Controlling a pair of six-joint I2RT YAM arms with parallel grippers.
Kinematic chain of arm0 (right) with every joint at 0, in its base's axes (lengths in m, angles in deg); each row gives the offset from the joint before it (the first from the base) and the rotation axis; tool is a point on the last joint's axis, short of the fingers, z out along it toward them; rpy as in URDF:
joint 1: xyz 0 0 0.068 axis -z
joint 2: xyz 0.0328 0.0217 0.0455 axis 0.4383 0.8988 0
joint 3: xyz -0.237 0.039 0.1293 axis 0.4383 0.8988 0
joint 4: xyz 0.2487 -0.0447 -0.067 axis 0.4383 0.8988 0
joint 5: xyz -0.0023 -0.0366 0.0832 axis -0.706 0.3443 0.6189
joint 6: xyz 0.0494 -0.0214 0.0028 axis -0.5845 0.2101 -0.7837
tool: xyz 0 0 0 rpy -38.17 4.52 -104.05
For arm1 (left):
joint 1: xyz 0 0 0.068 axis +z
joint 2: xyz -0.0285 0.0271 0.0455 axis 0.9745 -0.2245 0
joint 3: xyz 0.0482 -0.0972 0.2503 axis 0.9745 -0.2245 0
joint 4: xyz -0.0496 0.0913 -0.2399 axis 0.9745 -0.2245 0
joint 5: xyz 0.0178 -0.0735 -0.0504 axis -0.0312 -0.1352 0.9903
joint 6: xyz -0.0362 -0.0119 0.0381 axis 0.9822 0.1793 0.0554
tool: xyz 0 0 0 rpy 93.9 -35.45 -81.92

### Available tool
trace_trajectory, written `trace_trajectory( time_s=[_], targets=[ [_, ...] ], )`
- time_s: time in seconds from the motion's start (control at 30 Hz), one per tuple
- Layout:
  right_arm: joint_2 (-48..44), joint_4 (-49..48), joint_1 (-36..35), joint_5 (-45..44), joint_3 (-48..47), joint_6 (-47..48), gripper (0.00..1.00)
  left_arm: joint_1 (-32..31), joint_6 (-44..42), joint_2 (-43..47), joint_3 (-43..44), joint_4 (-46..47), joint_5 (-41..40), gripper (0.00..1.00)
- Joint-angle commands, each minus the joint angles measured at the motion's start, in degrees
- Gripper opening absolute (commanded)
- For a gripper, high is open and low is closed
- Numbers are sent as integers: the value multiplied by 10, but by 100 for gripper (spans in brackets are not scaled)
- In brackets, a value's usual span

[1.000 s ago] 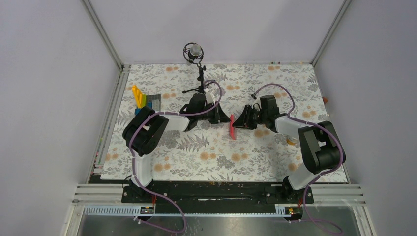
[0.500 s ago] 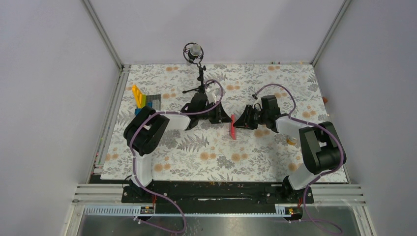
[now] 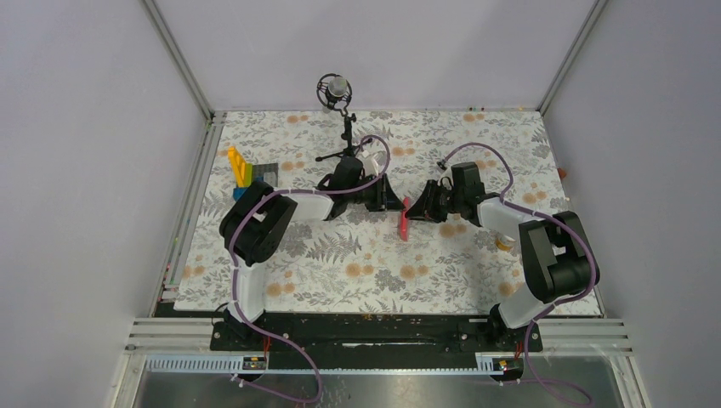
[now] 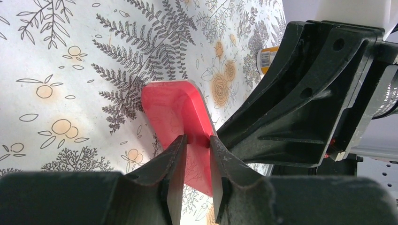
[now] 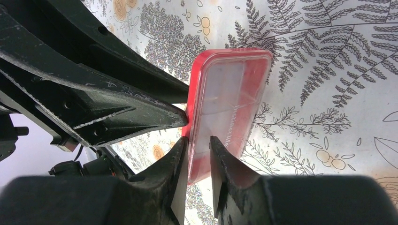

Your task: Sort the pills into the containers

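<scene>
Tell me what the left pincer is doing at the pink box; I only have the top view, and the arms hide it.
Observer: The left pincer has a finger on each side of the pink box's edge; I can't tell whether it clamps.
Operator: And the right?
Observer: The right pincer grips the box at its rim, with the translucent lid facing that wrist camera.
</scene>
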Motion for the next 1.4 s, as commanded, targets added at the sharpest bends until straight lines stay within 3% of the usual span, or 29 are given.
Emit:
trace_trajectory(
  time_s=[0.0, 0.13, 0.3, 0.5, 0.77, 0.87, 1.17, 1.27, 1.37],
  targets=[
    [20, 46, -7, -76, -4, 29, 7, -30, -42, -30, 1, -87, 13, 24],
    [20, 46, -7, -82, -5, 28, 17, -36, -65, -31, 10, -119, 6, 24],
    [14, 44, -7, -85, 1, 34, 23, -37, -75, -31, 15, -141, -5, 22],
    [-8, 22, -7, -85, 14, 23, 52, -38, -77, -31, 17, -155, -24, 19],
    [-5, 22, -6, -102, 18, 9, 47, -38, -77, -27, 17, -163, -35, 17],
    [-12, 37, -6, -119, 12, 15, 56, -38, -75, -20, 13, -164, -46, 17],
    [-49, 205, -92, -339, -49, 102, 93, -18, -48, 63, -58, -127, -161, 16],
    [-36, 226, -123, -386, -62, 109, 98, -6, -39, 107, -96, -103, -190, 18],
    [-22, 233, -151, -408, -77, 118, 99, 6, -29, 145, -134, -79, -206, 27]
  ],
)
